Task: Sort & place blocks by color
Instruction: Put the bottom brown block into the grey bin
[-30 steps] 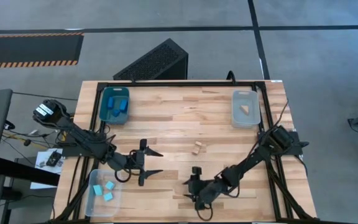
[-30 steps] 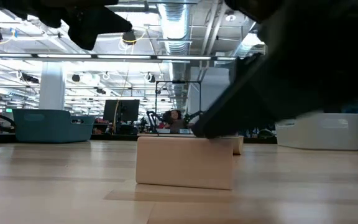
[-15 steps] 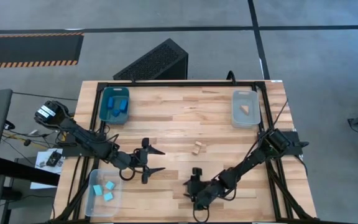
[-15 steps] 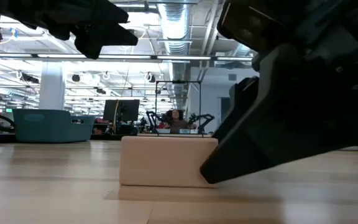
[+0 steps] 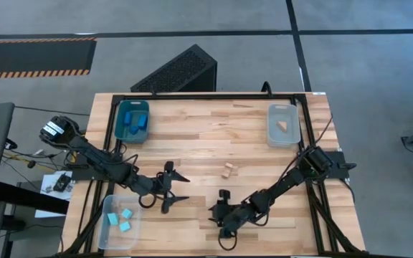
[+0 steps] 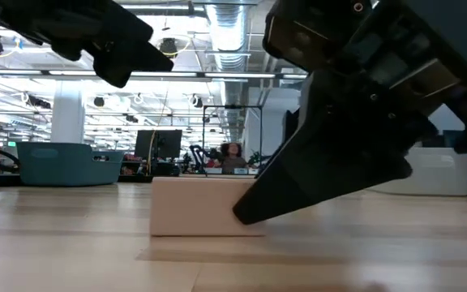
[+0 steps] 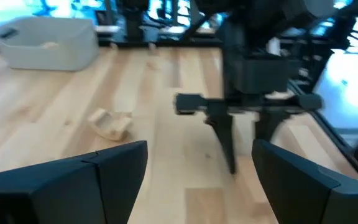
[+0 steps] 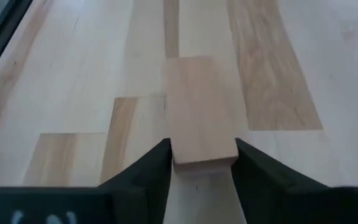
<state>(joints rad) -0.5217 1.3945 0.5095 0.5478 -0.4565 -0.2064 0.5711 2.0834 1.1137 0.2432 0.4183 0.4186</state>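
A tan rectangular block (image 8: 199,112) lies flat on the table near its front edge, also seen in the low view (image 6: 194,207). My right gripper (image 8: 202,163) (image 5: 216,213) is shut on the block's near end. A tan arch-shaped block (image 5: 227,170) (image 7: 110,123) lies on the table further back. My left gripper (image 5: 181,188) (image 7: 201,165) hovers open over bare table to the left, holding nothing. Dark blue blocks (image 5: 136,123) sit in the teal bin (image 5: 120,132), cyan blocks (image 5: 124,219) in the front-left clear bin (image 5: 108,233), and a tan block (image 5: 283,125) in the far-right clear bin (image 5: 271,136). My right gripper pinches the block's two long sides at its near end (image 8: 204,155) between its two fingers (image 8: 157,158). The fingers slant down from the table's right and lie along the block. The block rests flat on the table.
A black perforated case (image 5: 178,70) lies beyond the table's far edge. Bare table lies between the two arms and around the arch block. The room with desks and monitors shows behind the table in the low view.
My right gripper has sunk and moved a little toward the table's left, and its fingers have drawn closer together around the tan block. The block has slid slightly toward the table's left, still flat on the table.
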